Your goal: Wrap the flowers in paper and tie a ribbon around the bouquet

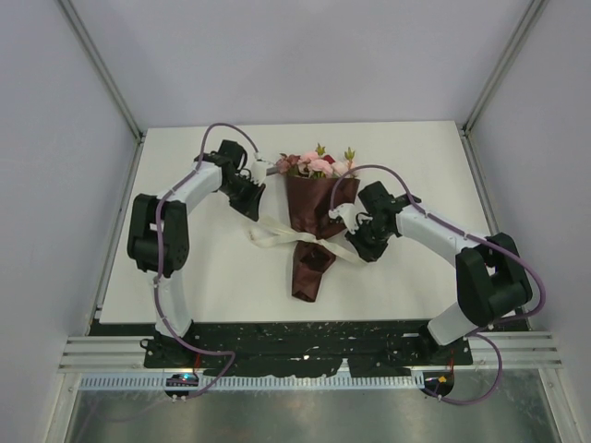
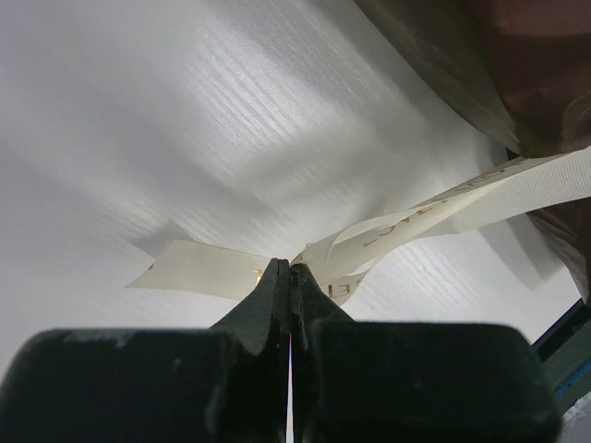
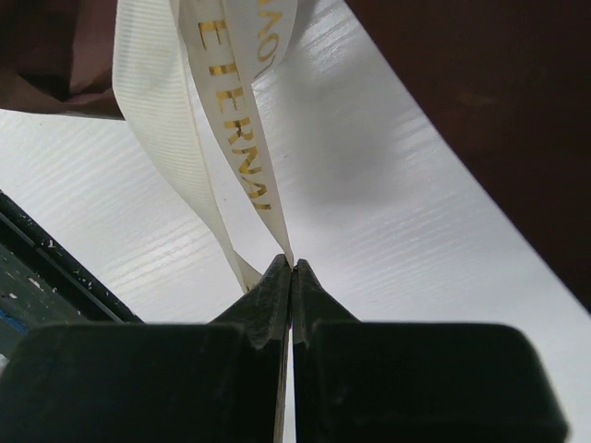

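The white desk (image 1: 203, 277) carries the bouquet (image 1: 314, 208), which lies between the two sets of fingers with its pink blooms beyond them. The cream ribbon (image 1: 274, 235) crosses the maroon wrap, and a strand runs out toward each side. The left fingers (image 2: 286, 277) are clenched on one ribbon strand. The right fingers (image 3: 288, 272) are clenched on the gold-lettered strand.

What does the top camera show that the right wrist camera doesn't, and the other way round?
Only the top view: the flowers topping the paper, and the left gripper beside it. Only the right wrist view: gold lettering on the ribbon, pinched in the shut right gripper. Both: cream ribbon, maroon paper, white table.
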`<state>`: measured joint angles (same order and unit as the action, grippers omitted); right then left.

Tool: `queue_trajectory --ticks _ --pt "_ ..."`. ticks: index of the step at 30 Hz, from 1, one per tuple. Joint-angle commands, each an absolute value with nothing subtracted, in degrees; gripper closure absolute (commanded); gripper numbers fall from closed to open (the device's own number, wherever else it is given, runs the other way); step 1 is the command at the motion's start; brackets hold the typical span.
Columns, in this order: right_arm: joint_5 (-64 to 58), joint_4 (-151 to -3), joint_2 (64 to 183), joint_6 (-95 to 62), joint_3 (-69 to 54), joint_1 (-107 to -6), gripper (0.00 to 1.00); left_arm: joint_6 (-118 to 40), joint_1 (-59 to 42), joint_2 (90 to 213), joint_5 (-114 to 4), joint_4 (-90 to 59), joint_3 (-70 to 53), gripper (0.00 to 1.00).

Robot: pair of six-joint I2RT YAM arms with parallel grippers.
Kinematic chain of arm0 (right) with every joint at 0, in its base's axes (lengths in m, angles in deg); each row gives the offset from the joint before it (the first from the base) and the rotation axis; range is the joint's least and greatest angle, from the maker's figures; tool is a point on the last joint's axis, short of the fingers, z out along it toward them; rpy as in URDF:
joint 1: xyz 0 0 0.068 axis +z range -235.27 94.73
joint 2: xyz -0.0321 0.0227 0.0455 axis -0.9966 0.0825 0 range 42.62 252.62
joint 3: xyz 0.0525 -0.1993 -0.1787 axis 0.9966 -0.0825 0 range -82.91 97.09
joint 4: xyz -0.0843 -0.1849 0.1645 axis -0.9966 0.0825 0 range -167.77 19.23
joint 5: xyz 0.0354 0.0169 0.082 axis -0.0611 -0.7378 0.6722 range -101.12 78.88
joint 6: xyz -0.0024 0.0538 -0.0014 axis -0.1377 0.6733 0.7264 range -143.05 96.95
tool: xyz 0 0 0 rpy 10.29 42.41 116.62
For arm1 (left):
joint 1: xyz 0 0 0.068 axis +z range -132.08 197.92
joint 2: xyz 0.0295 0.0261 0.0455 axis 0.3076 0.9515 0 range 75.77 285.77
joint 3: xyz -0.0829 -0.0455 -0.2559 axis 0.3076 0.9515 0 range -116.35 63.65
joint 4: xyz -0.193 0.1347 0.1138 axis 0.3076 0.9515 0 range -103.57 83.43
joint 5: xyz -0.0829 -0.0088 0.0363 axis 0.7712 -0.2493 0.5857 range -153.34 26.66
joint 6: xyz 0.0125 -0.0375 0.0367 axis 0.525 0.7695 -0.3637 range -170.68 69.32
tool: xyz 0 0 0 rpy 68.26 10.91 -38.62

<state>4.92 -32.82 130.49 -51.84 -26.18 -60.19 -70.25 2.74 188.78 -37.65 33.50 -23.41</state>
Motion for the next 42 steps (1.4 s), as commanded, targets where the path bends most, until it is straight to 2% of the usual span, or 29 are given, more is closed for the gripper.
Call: queue_trajectory --ticks 1,5,10,12,13,16,23,29,33,37,40,42 --pt "4.9 -27.8 131.9 -52.3 -23.5 -61.4 0.95 -72.8 5.1 187.6 -35.4 33.4 -25.1 1.00" --pt "7.7 -27.7 134.4 -51.3 -19.6 -61.4 0.95 -75.7 2.9 183.1 -26.7 30.9 -22.2 1.00" --pt "7.6 -27.4 136.6 -52.2 -16.8 -61.3 0.95 -83.4 -1.4 181.1 -26.0 31.5 -20.3 1.00" --pt "7.6 -27.1 136.9 -52.3 -15.9 -61.3 0.94 -84.7 -2.4 181.9 -27.3 32.7 -21.3 0.85" --pt "7.6 -27.0 137.1 -52.3 -15.7 -61.2 0.95 -85.6 -2.6 182.4 -28.3 33.1 -21.9 0.72" --pt "7.3 -26.7 137.3 -52.4 -15.2 -61.3 0.95 -87.6 -2.9 183.3 -30.5 33.5 -22.6 0.51" --pt "7.0 -26.5 137.4 -52.2 -15.2 -61.3 0.95 -96.8 -3.5 184.7 -35.7 31.9 -22.4 0.31" --pt "6.7 -26.7 137.7 -52.3 -15.3 -61.3 0.94 -97.5 -5.3 189.5 -40.3 32.0 -26.8 0.30" --pt "6.6 -26.7 137.9 -52.4 -15.2 -61.4 0.95 -100.4 -7.0 193.2 -42.5 37.0 -31.0 0.29" --pt "6.5 -27.0 138.1 -52.5 -15.1 -61.2 0.95 -101.8 -7.9 193.7 -43.8 38.1 -30.7 0.32" --pt "6.4 -26.9 138.1 -52.6 -15.1 -61.2 0.95 -102.0 -8.0 194.2 -44.7 39.1 -30.9 0.47" --pt "6.0 -26.9 138.1 -52.9 -15.1 -61.2 0.94 -102.2 -8.0 194.7 -45.5 40.7 -31.7 0.71"
